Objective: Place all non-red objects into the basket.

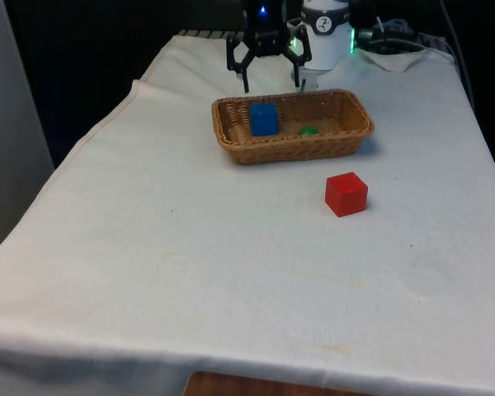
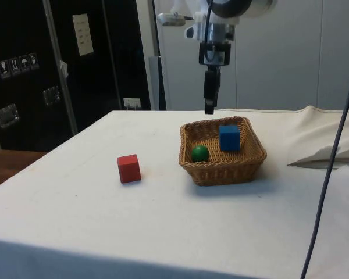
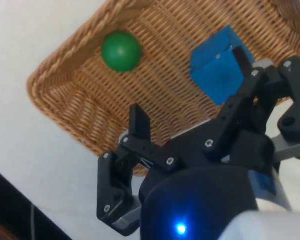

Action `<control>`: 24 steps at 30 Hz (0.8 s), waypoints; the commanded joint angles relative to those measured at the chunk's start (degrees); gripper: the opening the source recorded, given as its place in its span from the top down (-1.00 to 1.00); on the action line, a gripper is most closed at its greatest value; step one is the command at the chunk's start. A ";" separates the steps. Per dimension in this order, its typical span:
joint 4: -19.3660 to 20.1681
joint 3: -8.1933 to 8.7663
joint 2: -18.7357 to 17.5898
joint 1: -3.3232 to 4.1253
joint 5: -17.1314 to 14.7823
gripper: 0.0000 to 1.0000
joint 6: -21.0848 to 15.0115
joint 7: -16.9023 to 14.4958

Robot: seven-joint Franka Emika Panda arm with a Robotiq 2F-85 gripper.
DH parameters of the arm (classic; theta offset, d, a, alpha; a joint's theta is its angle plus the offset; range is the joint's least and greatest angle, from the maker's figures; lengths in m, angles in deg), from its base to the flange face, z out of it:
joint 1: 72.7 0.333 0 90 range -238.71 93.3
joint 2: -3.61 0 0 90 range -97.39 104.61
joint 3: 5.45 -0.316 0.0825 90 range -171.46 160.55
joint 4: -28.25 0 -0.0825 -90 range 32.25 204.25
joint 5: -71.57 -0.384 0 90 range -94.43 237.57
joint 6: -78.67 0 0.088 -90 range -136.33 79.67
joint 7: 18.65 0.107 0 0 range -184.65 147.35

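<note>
The blue cube (image 1: 263,118) sits inside the wicker basket (image 1: 346,141), toward the front view's left end, standing clear of the woven wall there. In the side view the same cube (image 2: 229,138) rests at the far side of the basket (image 2: 221,170). The green ball (image 1: 308,130) lies in the basket too, near the middle of its floor and apart from the cube; from the side it shows as a round ball (image 2: 200,153) close to the near wall. Through my wrist view I see the ball (image 3: 121,51) and the cube (image 3: 219,65) on the woven floor of the basket (image 3: 65,95), well apart from each other.

The red cube (image 1: 346,194) stands on the white cloth (image 1: 190,272) outside the basket, just in front of its right end in the front view; in the side view it (image 2: 128,168) sits to the left of the basket.

My gripper (image 1: 271,81) hangs above the basket's far rim with its fingers spread wide and nothing between them. From the side it (image 2: 209,107) points straight down over the far edge.
</note>
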 commanded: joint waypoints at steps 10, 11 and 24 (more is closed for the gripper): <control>-1.38 -1.95 0.86 -0.11 0.80 -1.00 0.34 5.21; -1.49 -2.12 0.86 -0.11 0.80 -1.00 0.34 5.61; -3.72 -3.15 1.72 -0.29 1.15 -1.00 1.89 9.57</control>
